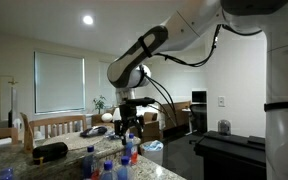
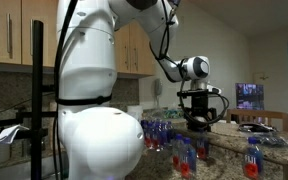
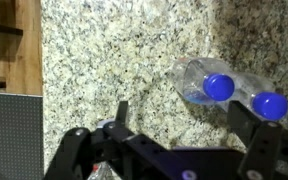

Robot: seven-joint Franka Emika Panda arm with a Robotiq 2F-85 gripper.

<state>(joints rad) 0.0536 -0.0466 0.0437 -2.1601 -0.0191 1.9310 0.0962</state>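
A speckled granite counter fills the wrist view. The exterior views show a home kitchen around it, with wooden cabinets on one side and a drawn blind on the far wall. On the stone, right of centre in the wrist view, a clear bottle shows its blue cap to the camera and appears to stand upright. A second bottle is just beside it on the right, partly hidden behind a finger. The gripper hangs above with its jaws spread wide and nothing between them, and its fingers frame bare stone more than the bottle. In an exterior view the gripper hovers over a crowd of bottles near the counter's edge. A wood floor shows past the counter at far left. The step in hand looks like lining up. To do it well, the wrist should shift right until the blue cap sits midway between the fingers. The jaws should stay wide so the right finger clears the neighbour, and any descent should be straight. The thin plastic will probably dent, so a gentle hold on the body below the cap seems wiser.
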